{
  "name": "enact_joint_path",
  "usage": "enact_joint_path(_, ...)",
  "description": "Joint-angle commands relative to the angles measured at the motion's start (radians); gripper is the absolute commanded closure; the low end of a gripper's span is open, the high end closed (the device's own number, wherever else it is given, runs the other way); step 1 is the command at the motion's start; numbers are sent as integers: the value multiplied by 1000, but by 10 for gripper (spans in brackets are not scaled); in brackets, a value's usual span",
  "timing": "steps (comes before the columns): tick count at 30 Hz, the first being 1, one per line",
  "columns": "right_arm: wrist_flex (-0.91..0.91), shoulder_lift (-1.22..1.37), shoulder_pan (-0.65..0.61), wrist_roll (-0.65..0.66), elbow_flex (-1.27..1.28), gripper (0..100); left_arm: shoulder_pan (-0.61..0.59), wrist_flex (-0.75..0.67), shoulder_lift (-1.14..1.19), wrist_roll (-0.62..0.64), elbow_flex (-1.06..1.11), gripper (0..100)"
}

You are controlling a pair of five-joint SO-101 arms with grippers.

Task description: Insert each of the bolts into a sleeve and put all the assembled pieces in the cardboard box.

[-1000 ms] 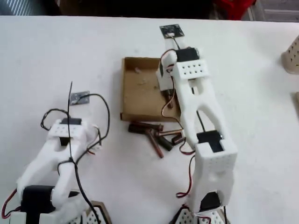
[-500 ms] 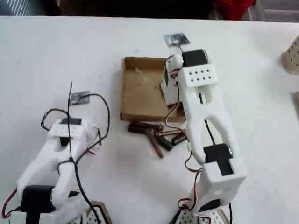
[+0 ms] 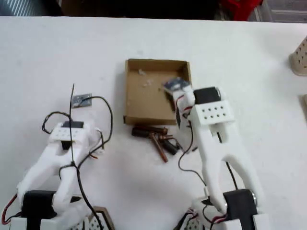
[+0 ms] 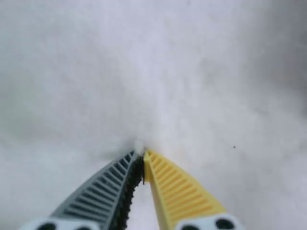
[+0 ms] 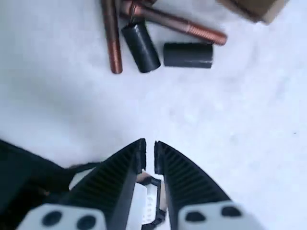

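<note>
Right gripper (image 5: 149, 146) narrow and empty near 2 black sleeves (image 5: 188, 54) (left gripper (image 4: 143, 154) tips together, empty)

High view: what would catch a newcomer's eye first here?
A heap of copper bolts and black sleeves lies on the white table, just outside the near edge of the cardboard box. The right end effector hangs slightly open beside that heap. The left end effector is shut over bare table, off to the left.
</note>
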Motion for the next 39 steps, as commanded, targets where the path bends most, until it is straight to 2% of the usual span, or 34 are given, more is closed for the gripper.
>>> enact_joint_path(1, -31, -42, -7, 269, 75, 981, -18, -44, -1, 5, -29, 959)
enact_joint_path(7, -120, -27, 2, 761, 109, 981, -18, -44, -1, 5, -29, 958)
enact_joint_path(9, -143, -27, 15, 875, 127, 981, -18, -44, -1, 5, -29, 958)
enact_joint_path(12, -213, -31, 18, 965, 164, 981, -18, -44, -1, 5, -29, 958)
enact_joint_path(17, -433, -27, 18, 974, 269, 974, -18, -43, -1, 5, -29, 958)
enact_joint_path(22, -607, -27, 18, 971, 361, 882, -15, -43, -1, 5, -29, 958)
enact_joint_path(33, -690, -27, 8, 982, 367, 903, -12, -43, -2, -43, -29, 959)
enact_joint_path(39, -687, -25, 8, 1065, 374, 903, -12, -43, -4, -43, -29, 959)
